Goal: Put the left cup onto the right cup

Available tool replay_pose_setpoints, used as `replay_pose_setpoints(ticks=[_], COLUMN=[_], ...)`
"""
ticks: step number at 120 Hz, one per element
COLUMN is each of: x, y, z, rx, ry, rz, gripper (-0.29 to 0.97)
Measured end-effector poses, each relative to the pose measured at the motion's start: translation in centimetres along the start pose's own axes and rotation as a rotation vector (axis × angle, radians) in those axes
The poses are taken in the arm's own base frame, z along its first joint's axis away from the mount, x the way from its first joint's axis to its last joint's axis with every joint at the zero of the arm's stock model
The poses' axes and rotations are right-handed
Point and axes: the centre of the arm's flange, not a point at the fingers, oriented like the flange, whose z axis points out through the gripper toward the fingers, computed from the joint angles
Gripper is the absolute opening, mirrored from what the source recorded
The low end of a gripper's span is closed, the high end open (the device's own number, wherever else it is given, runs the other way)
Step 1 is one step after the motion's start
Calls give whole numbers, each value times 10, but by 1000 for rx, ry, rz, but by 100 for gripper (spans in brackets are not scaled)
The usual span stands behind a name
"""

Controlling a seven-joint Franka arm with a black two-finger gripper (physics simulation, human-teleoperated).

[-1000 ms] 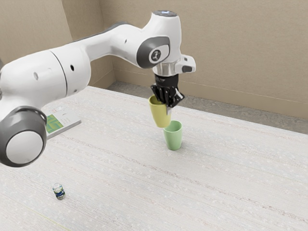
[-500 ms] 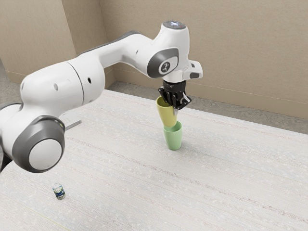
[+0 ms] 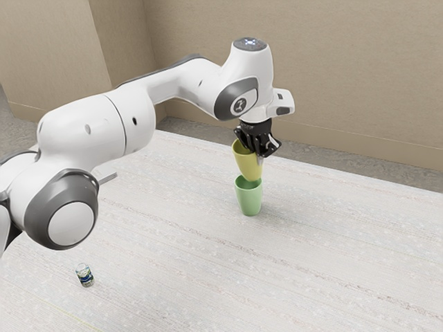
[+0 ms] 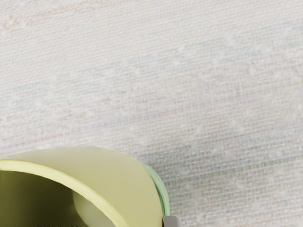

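Two cups: a yellow cup (image 3: 246,166) in the hand and a green cup (image 3: 248,198) standing upright on the table (image 3: 325,263).
Yellow cup, place: right above the green cup, with its base at the green mouth and seemingly just inside it. I cannot tell whether it bears any weight there.
Yellow cup, pose: tilted, with its mouth leaning toward the exterior view's left.
Gripper (image 3: 258,152): its fingers are clamped on the yellow cup's wall at the rim, on the side toward the exterior view's right. One finger looks to be inside and one outside.
Wrist view: the yellow rim (image 4: 85,172) lies just under the hand, and a sliver of green rim (image 4: 159,185) shows past it.
Handling: probably light, stiff and smooth-walled, so slippery in a pinch. The material is unclear, so it is best treated as chippable.
Shape: both cups taper and show no handle, so the yellow one should nest and centre itself as it goes down.
Hold: the thin wall near the rim suits these fingers. A hold this high and off-centre lets the cup hang askew.
Risk: the green cup looks just as light, and a sideways nudge from the tilted base could tip or slide it.
Elsewhere: a small can (image 3: 84,274) stands well apart, near the table's front.
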Motion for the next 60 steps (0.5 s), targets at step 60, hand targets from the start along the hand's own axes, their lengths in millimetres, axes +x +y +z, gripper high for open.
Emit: replay_pose_setpoints(ticks=[60], x=[-6], y=[-15], z=[15], rx=[-43], ry=[-64], rz=[-52], gripper=[-11])
